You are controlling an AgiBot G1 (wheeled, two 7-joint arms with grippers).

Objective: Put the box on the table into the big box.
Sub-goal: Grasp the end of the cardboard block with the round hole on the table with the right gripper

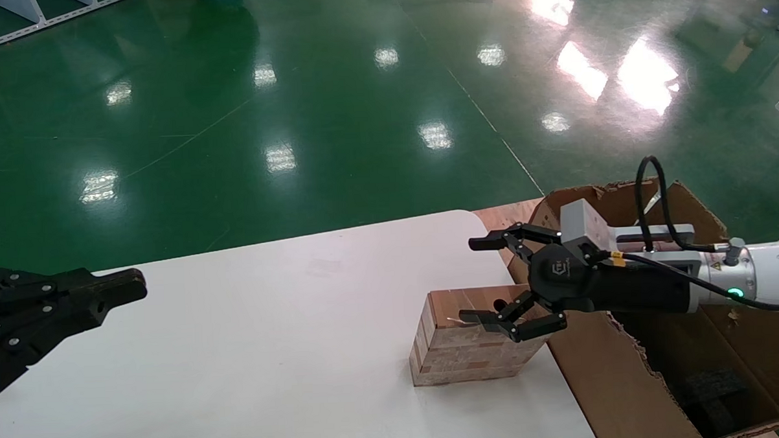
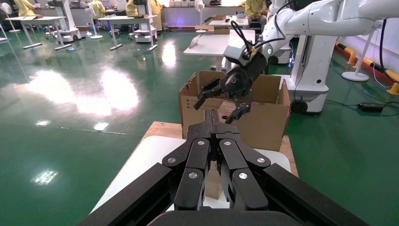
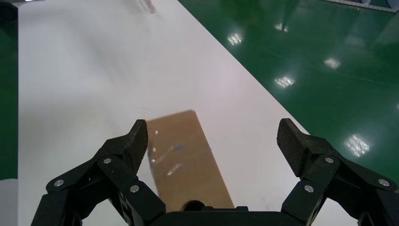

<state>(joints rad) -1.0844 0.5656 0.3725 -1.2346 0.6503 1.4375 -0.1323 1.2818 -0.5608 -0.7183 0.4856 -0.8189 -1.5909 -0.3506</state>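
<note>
One box (image 1: 468,339) sits outside the big box (image 1: 635,379); right gripper (image 1: 489,280) fingers spread wide, empty, left's together.

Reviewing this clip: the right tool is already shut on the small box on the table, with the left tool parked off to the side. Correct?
Not quite. The right tool is open, its fingers spread above the small box, not shut on it; the right wrist view shows the gap clearly. The box does stand on the table, and the left tool is parked off to the side.

Bright overhead glare on green floor (image 1: 359,84); right wrist view motion-blurred.
</note>
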